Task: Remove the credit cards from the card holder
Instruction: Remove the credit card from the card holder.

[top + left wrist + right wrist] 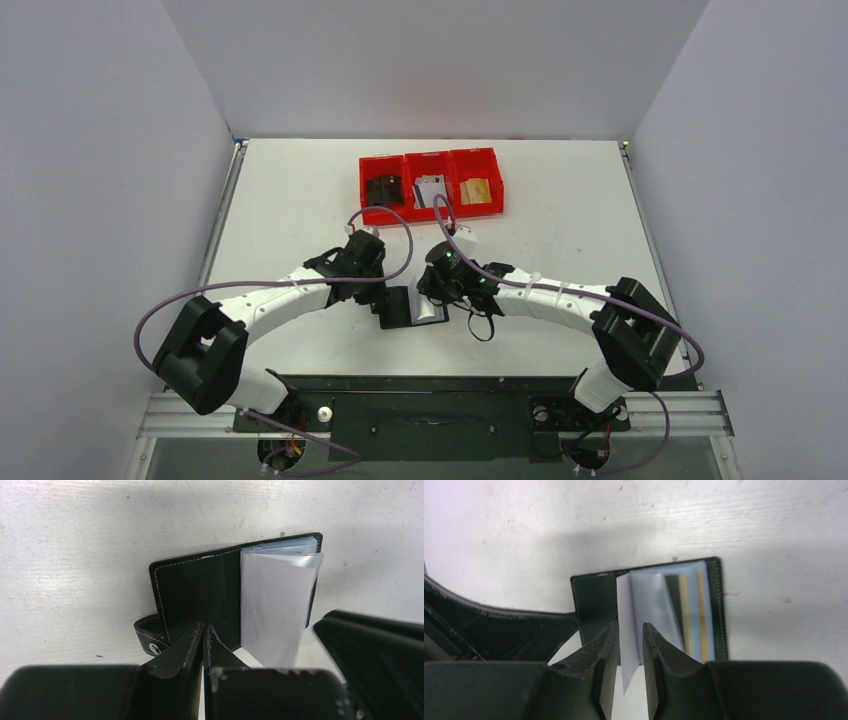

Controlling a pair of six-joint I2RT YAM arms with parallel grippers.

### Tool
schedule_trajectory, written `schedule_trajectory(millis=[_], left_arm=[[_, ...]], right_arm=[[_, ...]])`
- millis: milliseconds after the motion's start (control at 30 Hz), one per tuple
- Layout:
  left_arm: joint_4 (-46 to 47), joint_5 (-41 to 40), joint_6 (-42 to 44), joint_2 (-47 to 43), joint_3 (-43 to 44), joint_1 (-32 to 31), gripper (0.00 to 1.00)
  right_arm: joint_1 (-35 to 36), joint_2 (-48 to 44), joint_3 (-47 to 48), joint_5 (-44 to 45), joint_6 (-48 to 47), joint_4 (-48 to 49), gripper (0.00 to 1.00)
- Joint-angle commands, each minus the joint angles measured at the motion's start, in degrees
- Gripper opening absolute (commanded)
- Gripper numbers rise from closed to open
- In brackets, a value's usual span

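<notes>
Fingers (186, 647) of the left gripper (204, 632) are clenched on the card holder (195, 587), at the near edge of its left cover. The card holder is laid open on the table (560, 250), with red bins (431, 182) well beyond its far edge. The right gripper (629, 642) is set astride a raised clear sleeve (646, 597) at the holder's middle, one finger on each side; whether it is pinched cannot be told. Credit cards (700, 625) are seen edge-on, tucked in sleeves against the holder's right cover.
</notes>
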Motion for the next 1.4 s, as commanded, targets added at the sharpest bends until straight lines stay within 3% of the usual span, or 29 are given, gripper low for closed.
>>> schedule_trajectory(millis=[0, 67, 567, 1367], left_arm=[[2.73, 0.29, 0.38, 0.51, -0.74, 0.32, 0.01], [3.12, 0.49, 0.39, 1.03, -1.00, 0.30, 0.01], [3.74, 0.72, 0.82, 2.47, -1.35, 0.28, 0.00], [3.21, 0.92, 1.18, 0.33, -1.06, 0.31, 0.00]], right_arm=[[-3.03, -2.92, -1.69, 2.32, -2.41, 0.25, 0.27], [-3.86, -2.64, -1.54, 2.06, -3.40, 0.37, 0.33], [-6.09, 3.15, -0.76, -4.25, -4.02, 6.12, 0.40], [-4.99, 4.56, 1.06, -10.26, -1.63, 8.68, 0.41]])
